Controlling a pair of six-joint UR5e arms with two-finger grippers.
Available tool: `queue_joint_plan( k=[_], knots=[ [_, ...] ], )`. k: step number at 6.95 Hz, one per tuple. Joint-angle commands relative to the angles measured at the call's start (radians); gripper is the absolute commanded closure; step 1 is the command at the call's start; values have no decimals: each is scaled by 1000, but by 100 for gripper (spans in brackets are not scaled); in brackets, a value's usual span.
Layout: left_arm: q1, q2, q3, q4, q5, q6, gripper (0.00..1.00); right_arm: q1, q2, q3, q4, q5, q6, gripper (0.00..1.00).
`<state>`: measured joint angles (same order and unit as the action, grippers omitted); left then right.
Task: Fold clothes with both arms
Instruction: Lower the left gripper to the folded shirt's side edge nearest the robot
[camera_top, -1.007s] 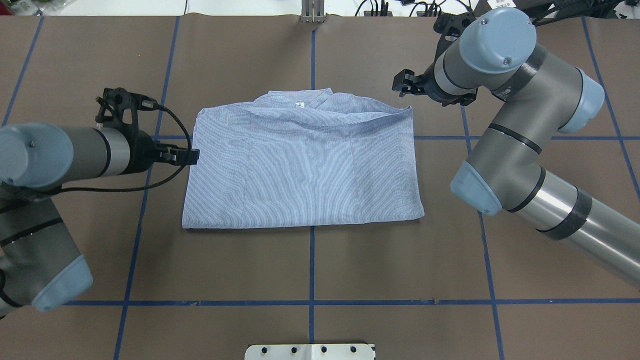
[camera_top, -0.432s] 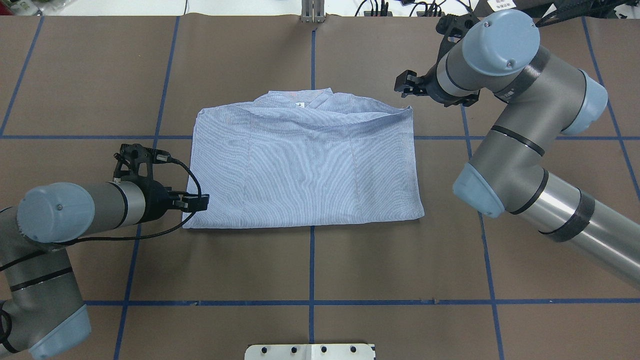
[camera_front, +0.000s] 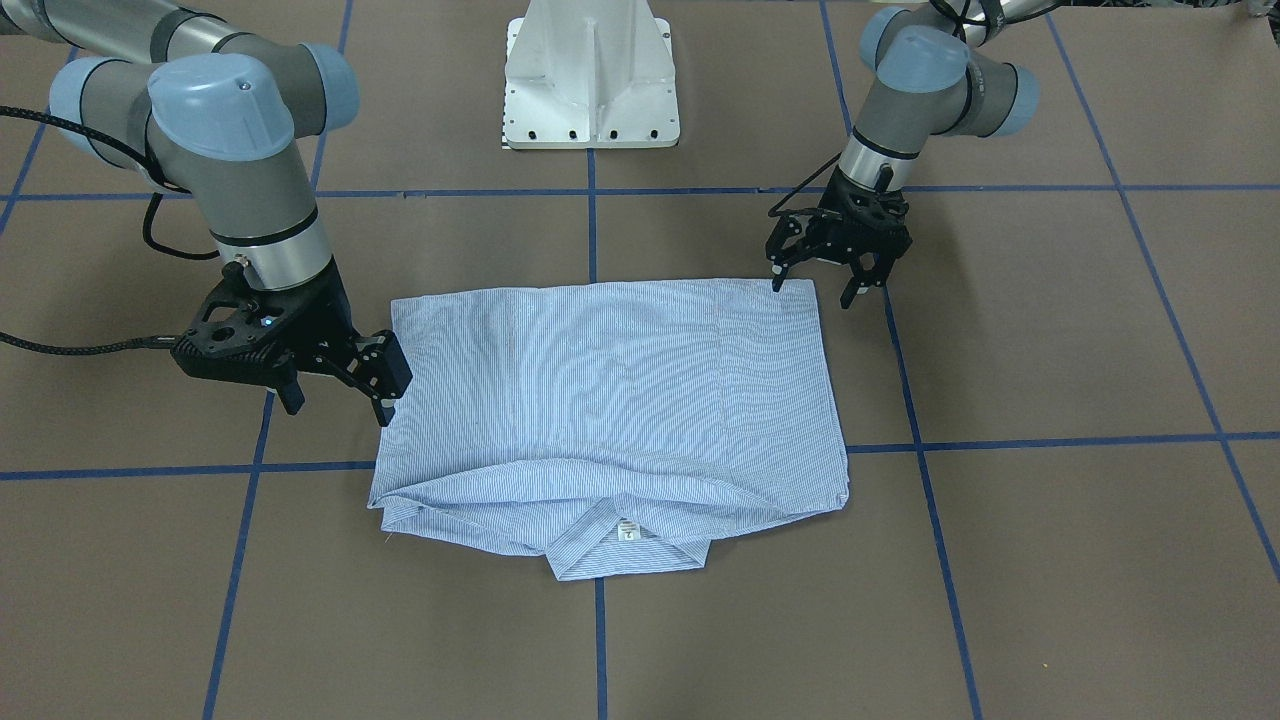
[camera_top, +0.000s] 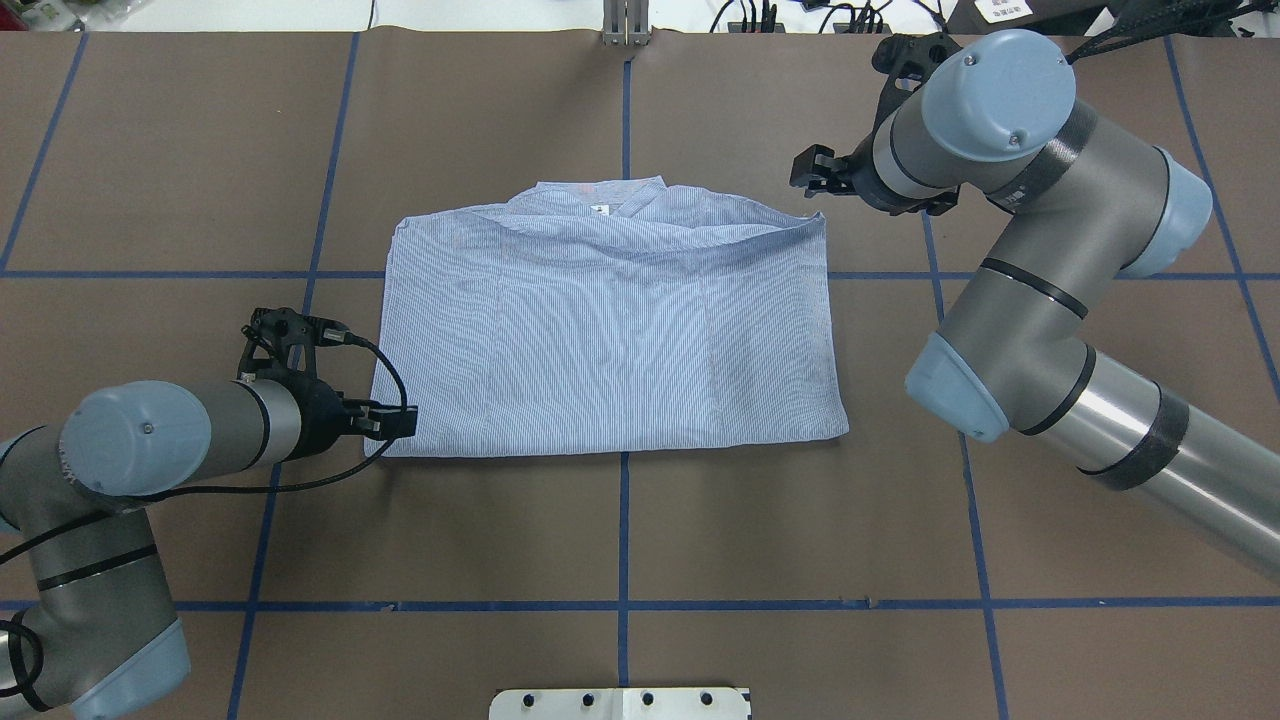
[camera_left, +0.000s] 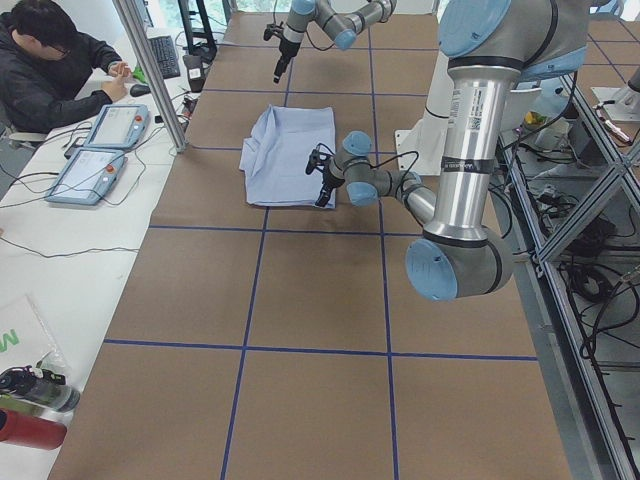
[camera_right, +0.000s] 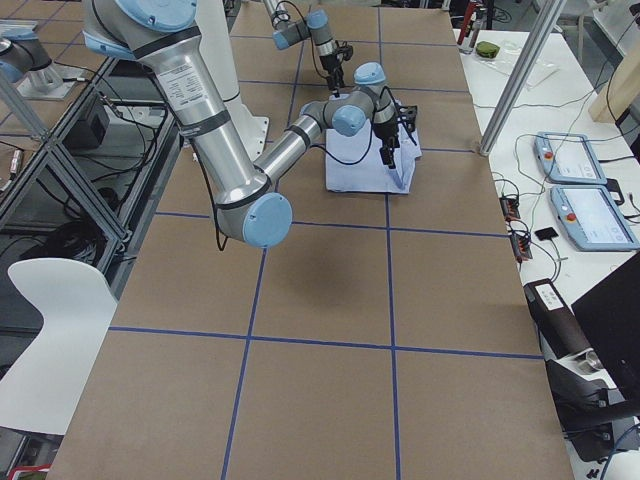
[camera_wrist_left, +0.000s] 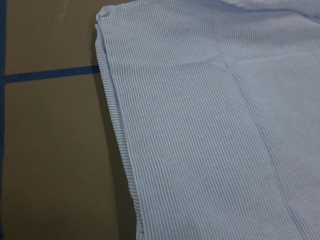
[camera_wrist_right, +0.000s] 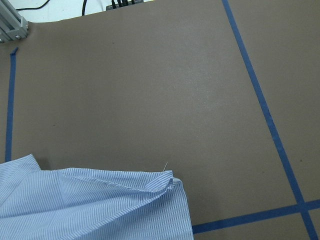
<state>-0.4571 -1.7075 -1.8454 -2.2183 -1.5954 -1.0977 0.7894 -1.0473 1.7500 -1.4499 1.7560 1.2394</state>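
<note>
The light blue striped shirt lies folded into a rectangle on the brown table, collar and white label on the far side. My left gripper is low at the shirt's near left corner, and the front view shows it open over that corner. My right gripper hangs open above the table just off the shirt's far right corner, holding nothing. In the left wrist view the shirt's left edge shows. The right wrist view has its far corner. No fingers show in either wrist view.
Blue tape lines grid the brown table cover. The white pedestal base stands at the robot's side of the table. A seated person and two control tablets are at a side bench beyond the far edge.
My left gripper has moved toward the robot along the shirt's left edge, from mid-edge to the near left corner. The right gripper has barely shifted. The shirt lies as before.
</note>
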Motion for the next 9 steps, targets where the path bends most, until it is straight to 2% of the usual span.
queue_joint_plan(
  k=[1, 3, 8, 9],
  knots=[
    [43, -4, 5, -1, 0, -30, 3, -1, 0, 0, 0, -1, 0, 0],
    [52, -7, 8, -1, 0, -34, 9, -1, 0, 0, 0, -1, 0, 0],
    [52, -1, 20, -9, -1, -27, 9, -6, 0, 0, 2, -9, 0, 0],
    [52, 9, 29, -59, -1, -25, 9, -7, 0, 0, 2, -15, 0, 0]
  ],
)
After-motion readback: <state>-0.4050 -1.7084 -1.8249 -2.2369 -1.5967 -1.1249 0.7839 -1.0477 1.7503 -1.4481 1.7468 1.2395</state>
